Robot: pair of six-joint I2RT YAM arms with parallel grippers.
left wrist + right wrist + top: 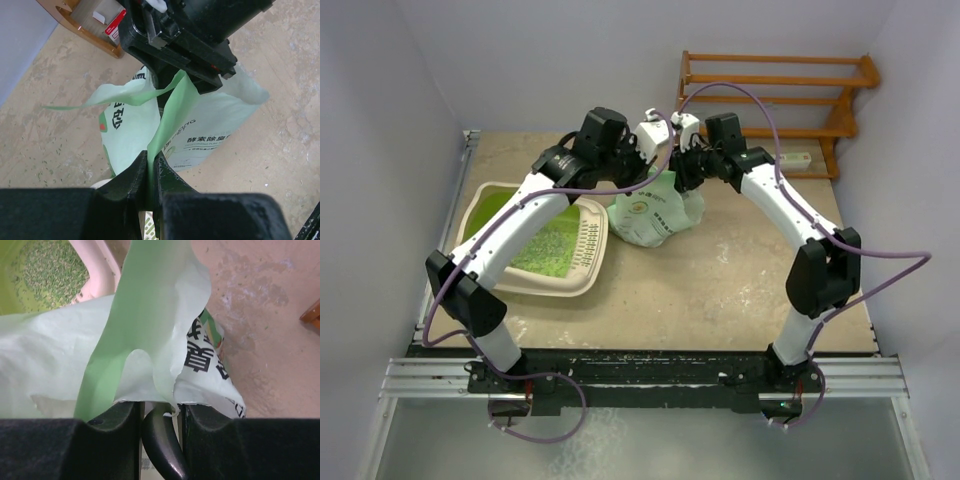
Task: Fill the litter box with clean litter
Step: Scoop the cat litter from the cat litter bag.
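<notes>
The left pincer (151,172) was clenched on a thin green flap of the printed plastic bag (210,130). Opposite it, the right pincer (159,409) grasped a black-handled tool at the bag's torn upper rim, and the mouth was held up above the desk (720,280). The bag stood just right of the litter box (560,290), beside its slotted grille (588,238). Clean litter (548,252) covered part of the box's green floor near the grille.

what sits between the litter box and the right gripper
The light green bag stands there, beside the litter box; the right gripper holds a black-handled tool at its top edge. The top view shows it.
</notes>
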